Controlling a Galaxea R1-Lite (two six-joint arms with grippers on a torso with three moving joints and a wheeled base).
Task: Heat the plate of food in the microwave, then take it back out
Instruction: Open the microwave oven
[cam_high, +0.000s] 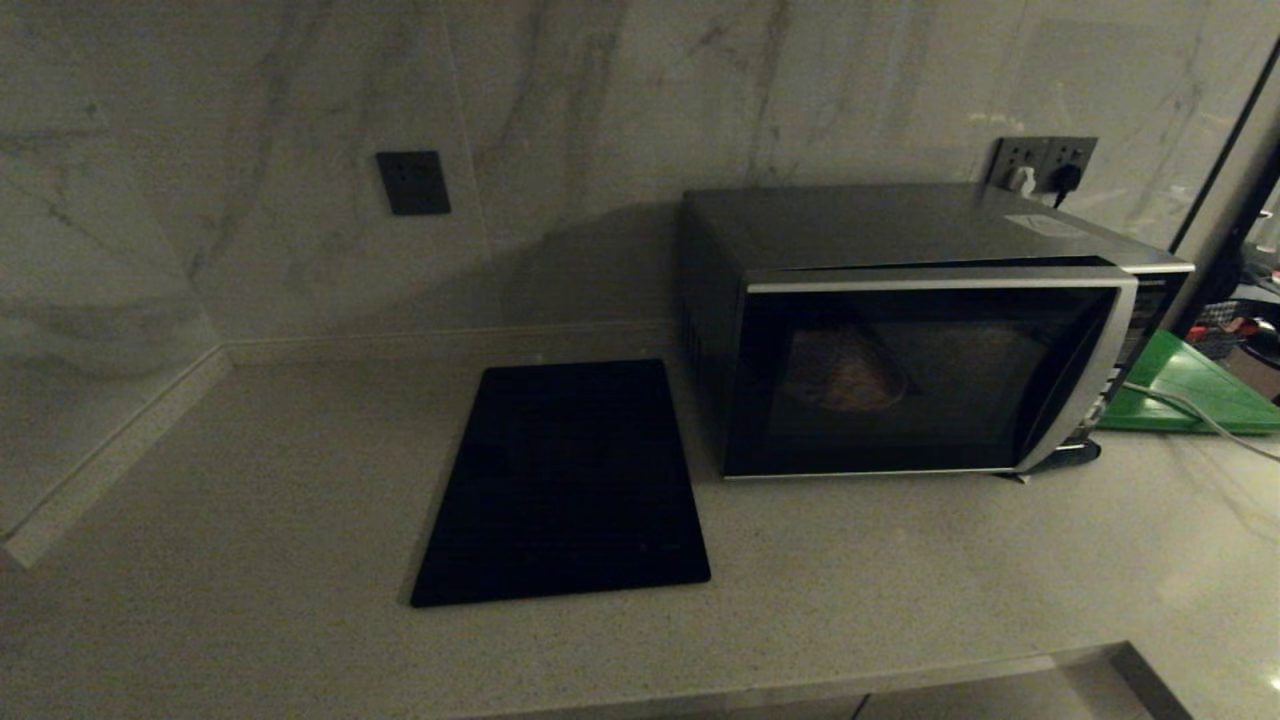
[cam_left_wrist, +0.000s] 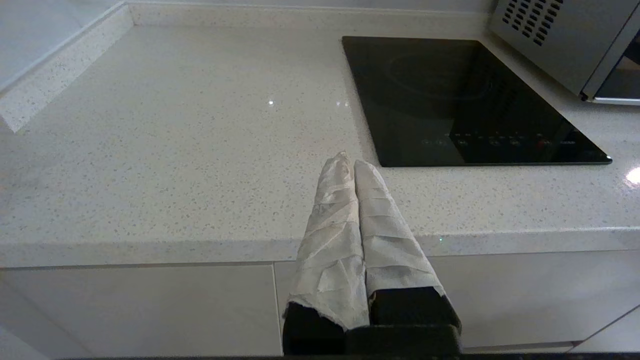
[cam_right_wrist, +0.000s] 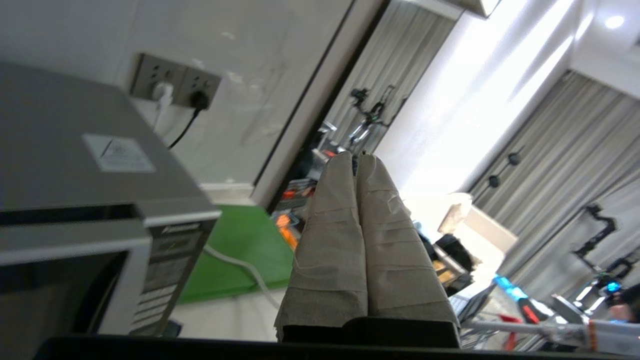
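The microwave (cam_high: 900, 235) stands at the back right of the counter, and its corner also shows in the left wrist view (cam_left_wrist: 560, 40). Its dark glass door is slightly ajar at the handle side, with a gap along the top. Behind the glass the plate of food (cam_high: 845, 378) shows only as a dim tan shape. Neither arm appears in the head view. My left gripper (cam_left_wrist: 352, 162) is shut and empty over the counter's front edge, left of the black panel. My right gripper (cam_right_wrist: 356, 157) is shut and empty in the air to the right of the microwave (cam_right_wrist: 60, 150).
A flat black panel (cam_high: 565, 480) lies in the counter left of the microwave. A green board (cam_high: 1190, 395) with a white cable (cam_high: 1195, 412) across it lies to the microwave's right. Wall outlets (cam_high: 1045, 160) hold plugs behind it. A dark wall switch (cam_high: 412, 182) is at the back left.
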